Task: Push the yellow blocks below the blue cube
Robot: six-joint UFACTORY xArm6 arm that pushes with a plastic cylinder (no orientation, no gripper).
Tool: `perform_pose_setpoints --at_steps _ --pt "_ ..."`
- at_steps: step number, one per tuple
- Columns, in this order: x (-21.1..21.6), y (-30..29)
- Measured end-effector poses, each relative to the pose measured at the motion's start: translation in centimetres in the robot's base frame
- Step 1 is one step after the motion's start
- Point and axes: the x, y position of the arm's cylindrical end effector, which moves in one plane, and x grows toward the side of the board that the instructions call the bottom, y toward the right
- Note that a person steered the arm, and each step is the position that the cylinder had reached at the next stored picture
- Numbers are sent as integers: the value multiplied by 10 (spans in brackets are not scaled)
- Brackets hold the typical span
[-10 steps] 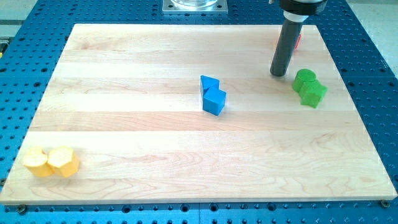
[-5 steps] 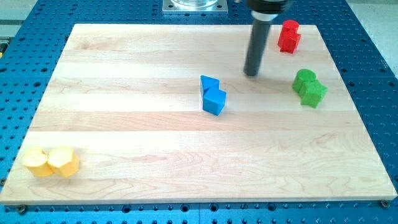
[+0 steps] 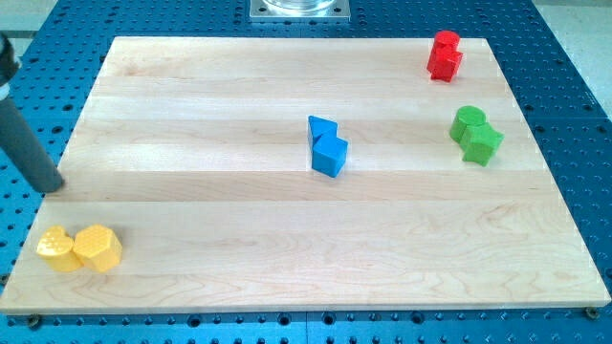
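Observation:
Two yellow blocks sit touching at the board's bottom-left corner: a heart-shaped one on the left and a hexagonal one on the right. The blue cube lies near the board's middle, with a blue triangular block touching its top side. My tip is at the view's far left, just off the board's left edge, above the yellow blocks and apart from them. The rod rises toward the view's top left.
Two red blocks sit at the board's top right. Two green blocks sit below them near the right edge. The wooden board rests on a blue perforated table.
My tip has swept from the board's top right, past the blue blocks, across to the far left edge above the yellow blocks. No block has moved.

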Motion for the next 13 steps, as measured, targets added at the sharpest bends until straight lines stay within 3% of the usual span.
perform_pose_setpoints --at_steps 2,6,9,11,13 --pt "113 0" --pt "96 39" --pt "96 120" --pt "117 109" --pt "107 131"
